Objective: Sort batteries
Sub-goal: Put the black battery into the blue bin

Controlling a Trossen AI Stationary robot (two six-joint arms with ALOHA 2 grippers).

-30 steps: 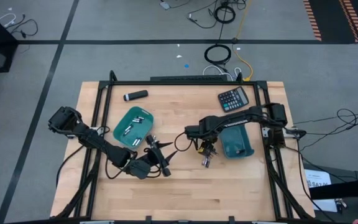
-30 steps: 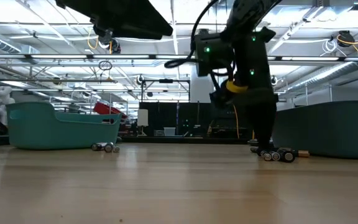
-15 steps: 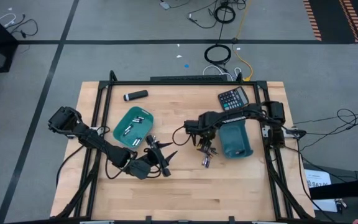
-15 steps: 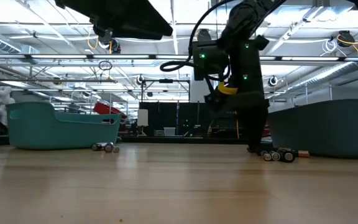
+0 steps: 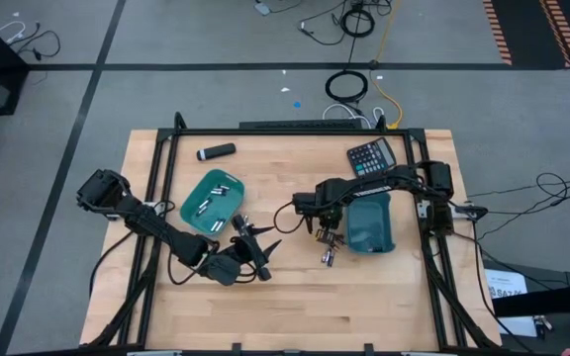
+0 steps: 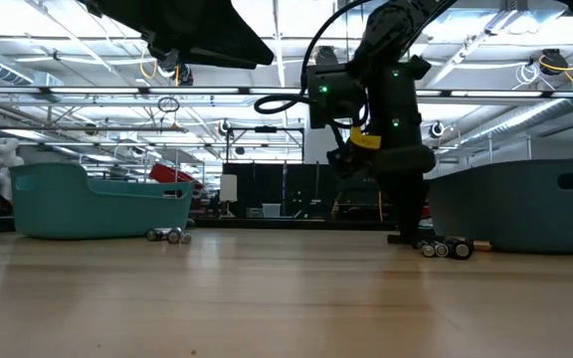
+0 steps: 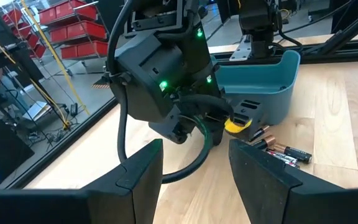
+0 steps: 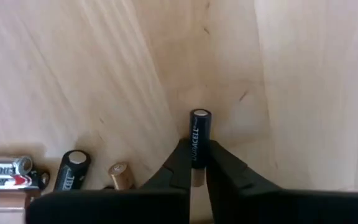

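Right claw (image 8: 197, 163) pinches one dark battery (image 8: 199, 138) just left of the right teal tray (image 5: 372, 223), above the loose batteries (image 5: 328, 255) on the desk (image 5: 295, 307). Lift straight, avoid nudging them. Left claw (image 5: 258, 249) waits, part open, mid-desk.

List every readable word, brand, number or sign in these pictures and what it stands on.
"DURACELL": on the battery clamped in the right hand.
Print on the loose batteries nearby: "Energizer" on one, the rest not fully readable.
Calculator keys: too small to read.
White paper on the floor beside the table: too small to read.
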